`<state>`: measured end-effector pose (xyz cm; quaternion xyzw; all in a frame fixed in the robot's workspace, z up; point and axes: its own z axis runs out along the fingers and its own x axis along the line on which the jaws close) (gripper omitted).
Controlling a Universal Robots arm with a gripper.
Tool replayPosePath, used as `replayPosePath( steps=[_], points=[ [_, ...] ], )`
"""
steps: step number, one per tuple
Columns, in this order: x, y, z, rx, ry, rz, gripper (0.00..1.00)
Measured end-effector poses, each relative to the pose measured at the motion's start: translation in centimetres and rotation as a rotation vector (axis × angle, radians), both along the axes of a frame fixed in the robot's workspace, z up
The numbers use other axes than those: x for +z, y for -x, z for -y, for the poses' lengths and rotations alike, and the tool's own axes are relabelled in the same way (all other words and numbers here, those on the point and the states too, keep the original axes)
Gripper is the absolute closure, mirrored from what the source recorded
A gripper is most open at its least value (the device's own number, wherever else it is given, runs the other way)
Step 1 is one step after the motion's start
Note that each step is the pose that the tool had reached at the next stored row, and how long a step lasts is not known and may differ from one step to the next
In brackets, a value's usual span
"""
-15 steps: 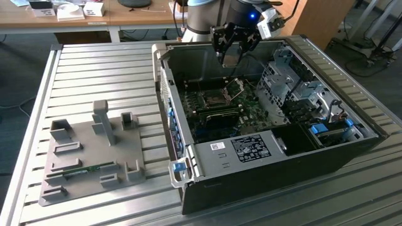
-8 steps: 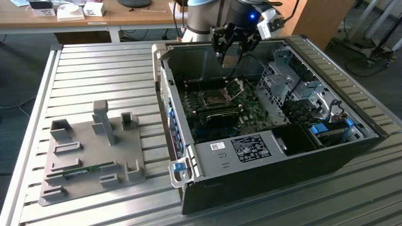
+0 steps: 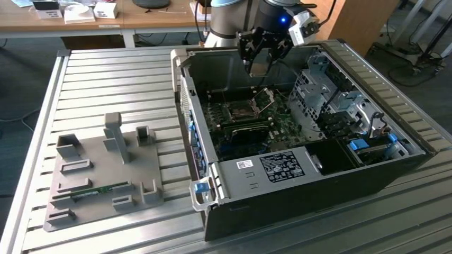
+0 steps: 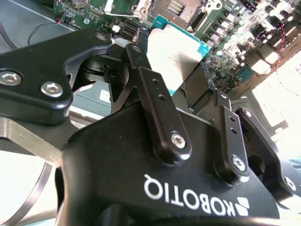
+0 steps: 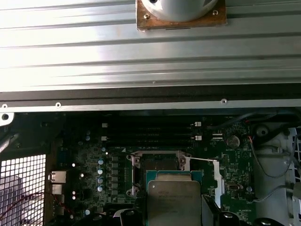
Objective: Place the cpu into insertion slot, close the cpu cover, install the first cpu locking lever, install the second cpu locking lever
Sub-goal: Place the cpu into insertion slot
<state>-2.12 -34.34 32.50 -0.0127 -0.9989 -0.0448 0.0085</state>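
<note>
We are looking at the gripper (image 3: 258,66) hanging over the open computer case (image 3: 304,174), which is lying on its side on the slatted metal table (image 3: 120,79). The claw is clamping the cpu (image 3: 259,62), so the chip is sitting up in the air between the fingers, above the green circuit board (image 3: 286,127) and well clear of it. In the second wrist view we are seeing the black fingers (image 4: 155,94) of the gripper (image 4: 176,70) pressing on opposite edges of the cpu (image 4: 171,52), whose silvery top and teal rim are showing, with the insertion slot (image 4: 174,7) lying beyond it on the board. In the first wrist view the cpu (image 5: 174,202) is overlapping one edge of the insertion slot (image 5: 157,165), whose dark centre is lying bare. In the exterior view the insertion slot (image 3: 240,110) is sitting below the gripper, and the cpu cover (image 3: 264,98) is standing tilted up at the slot's edge toward the exterior view's right. The long black memory slots (image 5: 148,133) are running alongside the socket. A grey fixture plate (image 3: 99,174) is resting on the table at the exterior view's left, well apart from the case.
</note>
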Motion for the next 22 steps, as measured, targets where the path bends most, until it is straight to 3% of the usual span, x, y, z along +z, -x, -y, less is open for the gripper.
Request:
replayPosePath(
  steps=[22],
  points=[
    [-0.73,0.00,0.00,0.000,-0.0001,0.0000,0.46]
  ],
)
